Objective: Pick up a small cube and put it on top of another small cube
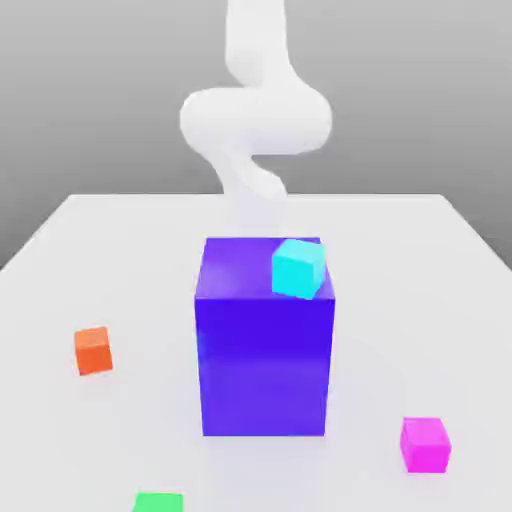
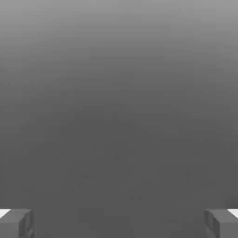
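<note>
Green cube [image 1: 158, 502] nearest; one pink small cube [image 1: 425, 444]; pincer [image 2: 119, 223] wide open, holding nothing.

The exterior view is lit evenly and brightly; the table [image 1: 60, 260] is rendered near white; a faint, soft shadow is seen under the block [image 1: 265, 345], spreading toward 6 o'clock; no hard glare is seen; the arm [image 1: 255, 120] is washed out and soft-edged; the hand view is dim, a grey gradient darkening toward 6 o'clock.
</note>
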`<state>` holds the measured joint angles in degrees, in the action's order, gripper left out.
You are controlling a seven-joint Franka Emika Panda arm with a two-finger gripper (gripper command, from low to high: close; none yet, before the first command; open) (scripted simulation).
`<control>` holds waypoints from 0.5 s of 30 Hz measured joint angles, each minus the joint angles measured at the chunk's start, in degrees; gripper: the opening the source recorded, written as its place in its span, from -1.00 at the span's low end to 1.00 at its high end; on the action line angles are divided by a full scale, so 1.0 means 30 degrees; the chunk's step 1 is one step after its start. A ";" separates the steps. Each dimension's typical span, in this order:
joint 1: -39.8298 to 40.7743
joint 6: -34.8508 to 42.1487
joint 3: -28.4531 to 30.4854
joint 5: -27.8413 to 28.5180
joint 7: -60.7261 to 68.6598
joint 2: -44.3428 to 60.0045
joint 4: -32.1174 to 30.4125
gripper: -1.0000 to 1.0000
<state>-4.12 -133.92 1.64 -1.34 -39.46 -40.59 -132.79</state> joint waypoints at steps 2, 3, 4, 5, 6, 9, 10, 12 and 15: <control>-0.1104 -0.0601 0.0410 -0.0416 0.1823 0.1480 -0.0284 0.00; -0.1629 -0.0889 0.0599 -0.0615 0.2696 0.2191 -0.0420 0.00; -0.2128 -0.1172 0.0765 -0.0821 0.3568 0.2896 -0.0554 0.00; -0.2614 -0.1449 0.0919 -0.1024 0.4433 0.3597 -0.0686 0.00; -0.3084 -0.1730 0.1055 -0.1235 0.5301 0.4297 -0.0820 0.00; -0.4365 -0.2567 0.1325 -0.1875 0.7906 0.6396 -0.1216 0.00; -0.4741 -0.2845 0.1360 -0.2084 0.8771 0.7096 -0.1348 0.00; -0.5416 -0.3399 0.1347 -0.2456 1.0458 0.8492 -0.1610 0.00; -0.6277 -0.4252 0.1174 -0.2864 1.2903 1.0567 -0.2012 0.00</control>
<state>-22.95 -146.68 5.16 -9.93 -0.76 -8.89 -138.83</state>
